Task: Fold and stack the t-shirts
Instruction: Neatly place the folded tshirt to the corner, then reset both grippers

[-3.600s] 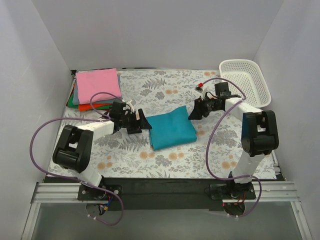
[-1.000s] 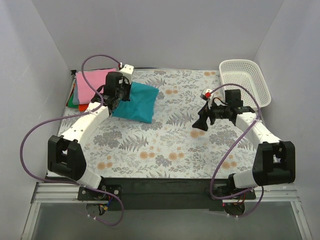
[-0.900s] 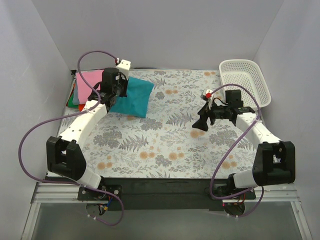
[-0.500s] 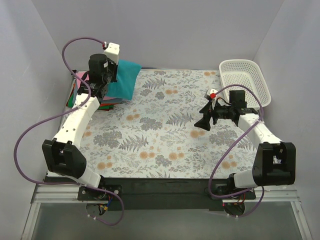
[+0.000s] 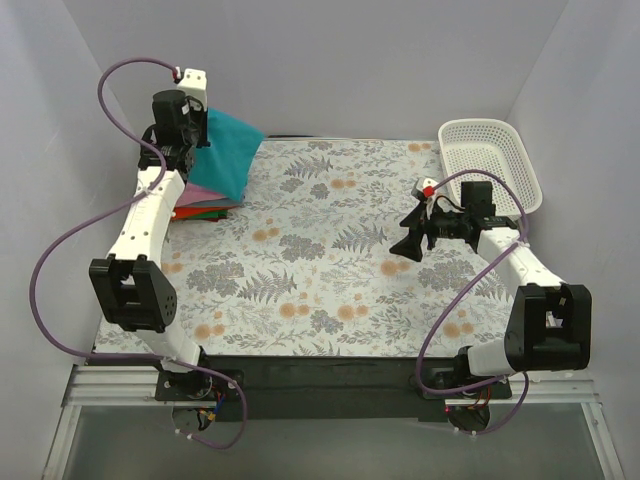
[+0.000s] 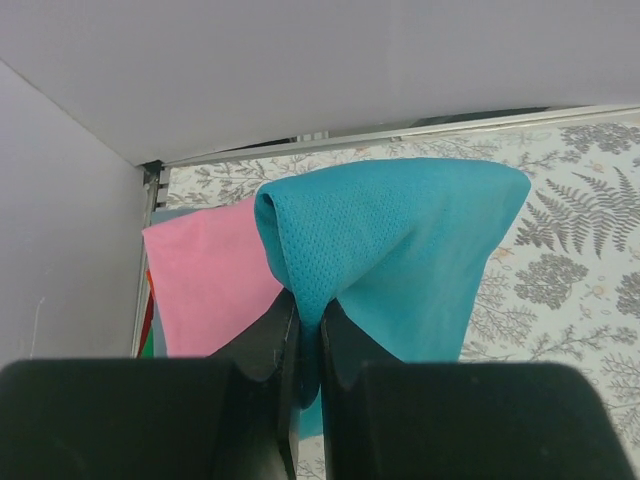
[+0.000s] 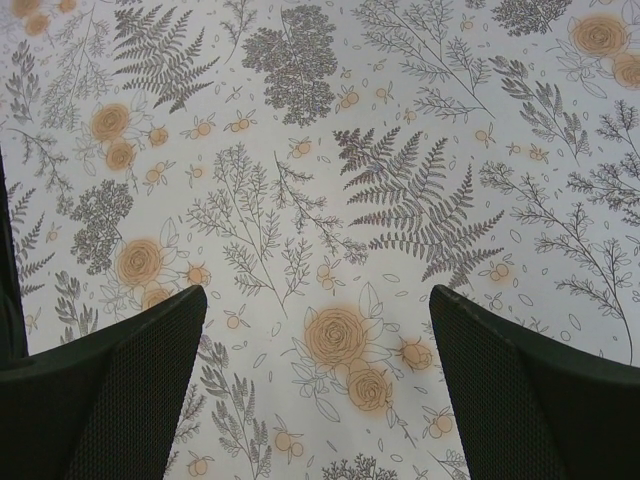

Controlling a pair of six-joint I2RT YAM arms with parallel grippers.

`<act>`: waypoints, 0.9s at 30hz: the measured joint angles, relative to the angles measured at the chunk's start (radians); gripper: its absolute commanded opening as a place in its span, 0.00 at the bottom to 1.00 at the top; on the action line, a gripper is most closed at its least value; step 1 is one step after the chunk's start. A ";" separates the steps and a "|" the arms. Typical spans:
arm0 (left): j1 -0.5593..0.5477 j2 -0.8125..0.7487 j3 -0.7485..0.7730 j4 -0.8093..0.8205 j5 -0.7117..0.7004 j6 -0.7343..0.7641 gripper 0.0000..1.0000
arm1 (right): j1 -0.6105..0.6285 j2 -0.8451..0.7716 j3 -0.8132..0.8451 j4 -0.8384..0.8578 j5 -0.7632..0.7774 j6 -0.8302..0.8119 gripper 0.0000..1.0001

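Observation:
My left gripper (image 5: 190, 135) is raised high at the back left, shut on an edge of the folded teal-blue t-shirt (image 5: 228, 152), which hangs in the air over the stack. In the left wrist view the teal-blue t-shirt (image 6: 400, 250) is pinched between the two black fingers (image 6: 265, 345), with the pink t-shirt (image 6: 205, 275) below it. The stack (image 5: 200, 203) of folded t-shirts shows pink, orange-red and green edges under the hanging cloth. My right gripper (image 5: 408, 244) stands open over the floral cloth at centre right, with nothing between its fingers (image 7: 120, 390).
A white mesh basket (image 5: 490, 160) stands at the back right corner. The floral table cloth (image 5: 320, 270) covers the whole table. White walls close in the back and both sides. Purple cables loop beside each arm.
My left gripper has carried the teal-blue t-shirt from the middle of the table up and back to the left, over the stack. The right arm has hardly moved in the last second.

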 measured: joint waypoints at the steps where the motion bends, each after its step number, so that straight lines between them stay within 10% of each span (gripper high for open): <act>1: 0.014 0.016 0.008 0.000 0.005 -0.005 0.00 | -0.002 0.001 0.000 0.000 -0.002 0.000 0.98; 13: 0.198 0.237 0.098 0.022 0.049 -0.121 0.02 | -0.028 0.011 -0.003 0.000 -0.011 0.000 0.98; 14: 0.215 0.257 0.103 0.026 0.050 -0.143 0.43 | -0.030 0.011 -0.003 0.000 -0.011 -0.001 0.98; 16: 0.249 0.297 0.114 0.035 0.038 -0.200 0.67 | -0.033 0.011 -0.003 0.000 -0.011 -0.002 0.98; 27: 0.327 0.346 0.215 -0.133 0.020 -0.487 0.80 | -0.034 -0.002 -0.003 -0.005 0.110 -0.032 0.98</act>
